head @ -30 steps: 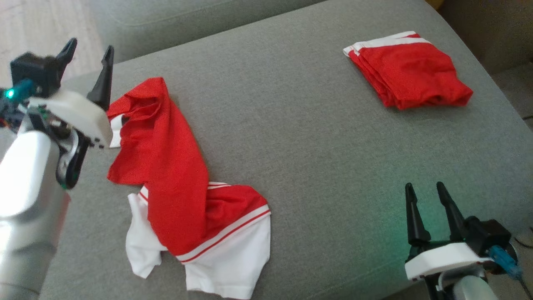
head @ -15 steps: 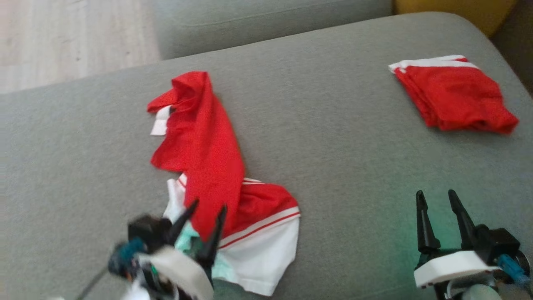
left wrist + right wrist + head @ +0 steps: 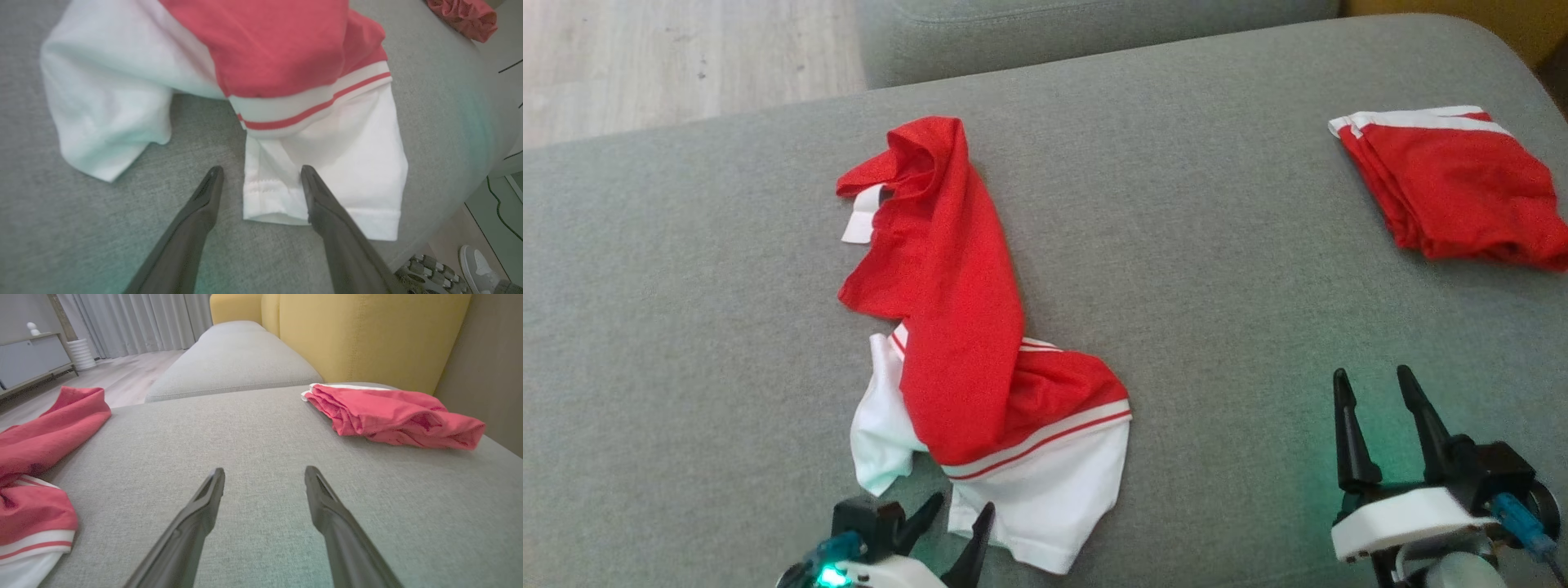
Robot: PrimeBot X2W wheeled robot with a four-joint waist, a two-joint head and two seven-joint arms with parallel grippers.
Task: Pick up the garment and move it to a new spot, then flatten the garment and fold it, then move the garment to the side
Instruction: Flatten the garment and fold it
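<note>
- At the hem of the garment [image 3: 964, 327], my left gripper [image 3: 260, 169] hangs wide, straddling a white corner for a pinch.
- Right gripper [image 3: 1372, 372]: wide, empty, apart.

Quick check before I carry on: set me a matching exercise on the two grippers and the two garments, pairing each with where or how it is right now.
Column one
1. left gripper
2. right gripper
3. crumpled red and white garment
4. folded red garment

Column two
a. stacked neatly at the far right of the grey cushion
b. open, over bare cushion, apart from both garments
c. open, fingertips at a white hem
d. sprawled unflattened, left of centre

Pairs: 1-c; 2-b; 3-d; 4-a
</note>
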